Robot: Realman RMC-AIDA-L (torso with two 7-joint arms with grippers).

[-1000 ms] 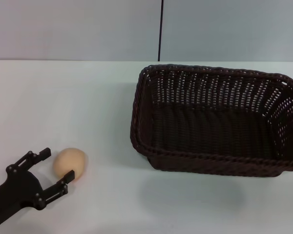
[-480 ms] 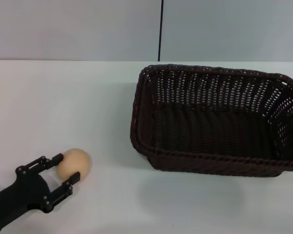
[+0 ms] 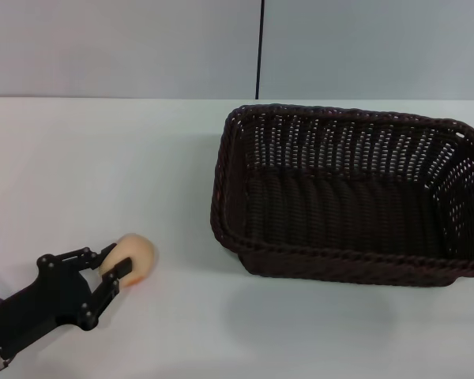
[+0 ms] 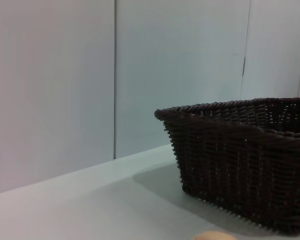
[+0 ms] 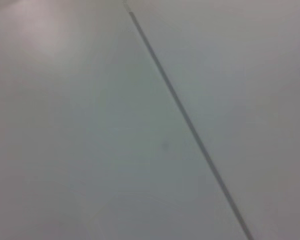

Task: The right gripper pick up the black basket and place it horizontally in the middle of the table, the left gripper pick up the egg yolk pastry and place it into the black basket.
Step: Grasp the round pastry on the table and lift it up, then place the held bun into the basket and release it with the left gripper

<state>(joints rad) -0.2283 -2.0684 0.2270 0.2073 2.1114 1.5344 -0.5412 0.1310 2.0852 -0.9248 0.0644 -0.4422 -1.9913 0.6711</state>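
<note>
The left hand (image 3: 114, 267) reaches in from the near left corner of the head view, low over the white tabletop (image 3: 103, 174), with its two black fingers (image 3: 120, 270) closed against the sides of the egg yolk pastry (image 3: 134, 257), gripping it. The pastry sits at the near left of the tabletop, its pale tan-orange body showing past the fingertips on the side toward the basket; whether it rests on the tabletop or is lifted just clear of it cannot be told. The black basket (image 3: 347, 197) stands upright on the right half of the tabletop, its long side running across the view, its braided rim (image 3: 332, 110) uppermost and its dark woven floor in plain sight. The pastry and the basket are well apart, with bare white surface between them. In the left wrist view the basket (image 4: 240, 160) stands ahead on the tabletop (image 4: 90, 200) against pale wall panels (image 4: 55, 85), and a thin sliver of the pastry (image 4: 212, 236) shows at that picture's edge. The right hand appears in none of the views; the right wrist view shows only a pale surface crossed by a dark seam (image 5: 190, 125).
</note>
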